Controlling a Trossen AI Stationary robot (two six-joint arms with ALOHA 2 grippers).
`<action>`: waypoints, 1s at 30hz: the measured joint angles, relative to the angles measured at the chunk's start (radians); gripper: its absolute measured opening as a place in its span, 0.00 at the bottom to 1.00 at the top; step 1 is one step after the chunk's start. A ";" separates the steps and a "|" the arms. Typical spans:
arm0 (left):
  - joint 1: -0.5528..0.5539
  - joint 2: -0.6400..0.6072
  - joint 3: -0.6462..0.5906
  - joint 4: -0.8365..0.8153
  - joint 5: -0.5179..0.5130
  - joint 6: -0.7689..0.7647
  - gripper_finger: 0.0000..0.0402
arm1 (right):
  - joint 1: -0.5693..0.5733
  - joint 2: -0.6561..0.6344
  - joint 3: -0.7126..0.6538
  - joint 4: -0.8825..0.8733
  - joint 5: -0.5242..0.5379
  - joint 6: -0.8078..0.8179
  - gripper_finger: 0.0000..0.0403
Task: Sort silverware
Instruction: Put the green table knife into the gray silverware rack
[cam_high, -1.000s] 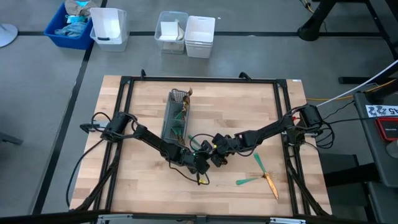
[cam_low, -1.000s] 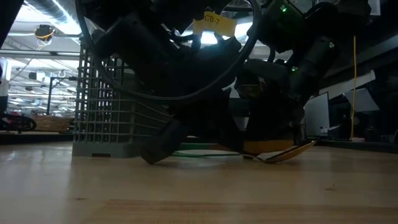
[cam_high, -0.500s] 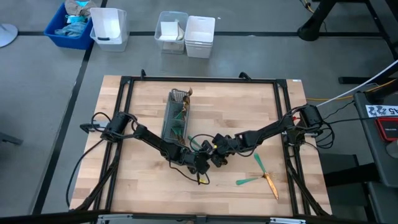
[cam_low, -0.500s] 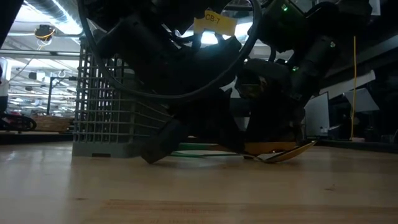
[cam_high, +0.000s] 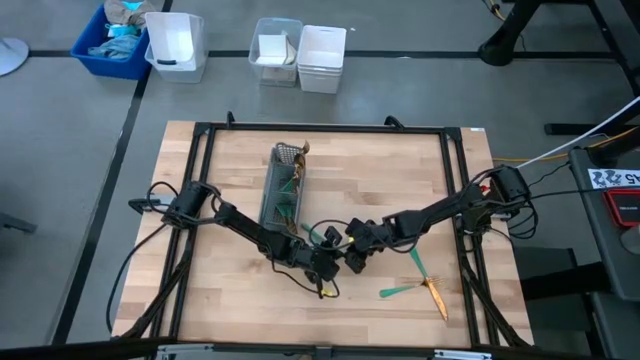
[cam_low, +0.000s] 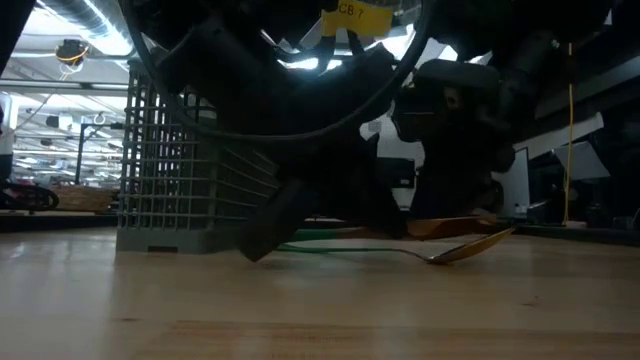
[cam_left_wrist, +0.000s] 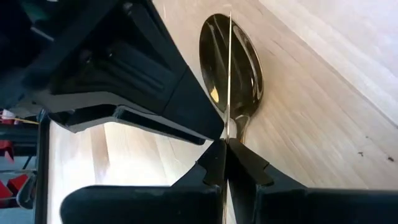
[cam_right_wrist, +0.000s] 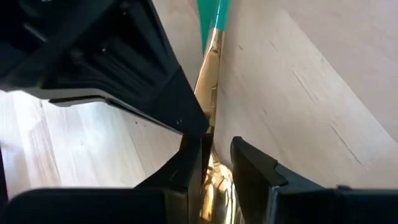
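A gold spoon (cam_left_wrist: 230, 68) with a teal handle lies on the table near the middle; its bowl (cam_low: 468, 245) points right in the low view. My left gripper (cam_left_wrist: 225, 152) is shut, and its tips stand just behind that bowl. My right gripper (cam_right_wrist: 214, 165) is close beside it (cam_high: 350, 258). It is part open around another piece of silverware (cam_right_wrist: 211, 62), whose teal handle (cam_right_wrist: 214, 9) runs on past the fingertips. The grey mesh caddy (cam_high: 283, 185) stands to the far left of both grippers, with teal handles inside. My left gripper slants down from the table's left, its shut fingertips over the spoon's neck (cam_left_wrist: 240, 127), and the fingers lie along the spoon. I cannot tell whether they touch it. The spoon rests on the table. My right gripper has the gold head end (cam_right_wrist: 212, 183) of its piece between the two fingers, back from their tips. The fingers slant down from the table's right and lie along the piece. Its gold neck and teal handle stick out ahead of the fingertips.
Two more teal-handled pieces (cam_high: 410, 280) (cam_high: 437, 297) lie crossed near the table's near right. A black frame rail (cam_high: 200, 200) runs round the tabletop. White and blue bins (cam_high: 300, 50) stand on the floor beyond the far edge.
My right gripper has gone up a little with its piece, off the spoon's neck. In the low view the spoon now shows at full length on the table.
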 joint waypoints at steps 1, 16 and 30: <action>0.000 -0.001 0.000 0.004 0.001 0.000 0.00 | 0.000 0.000 0.000 -0.001 0.004 0.000 0.22; -0.003 -0.080 0.001 0.053 0.007 -0.094 0.00 | -0.003 -0.121 0.002 -0.154 0.148 -0.033 0.22; -0.024 -0.305 0.001 0.043 0.006 -0.134 0.00 | -0.005 -0.392 0.002 -0.421 0.414 -0.080 0.22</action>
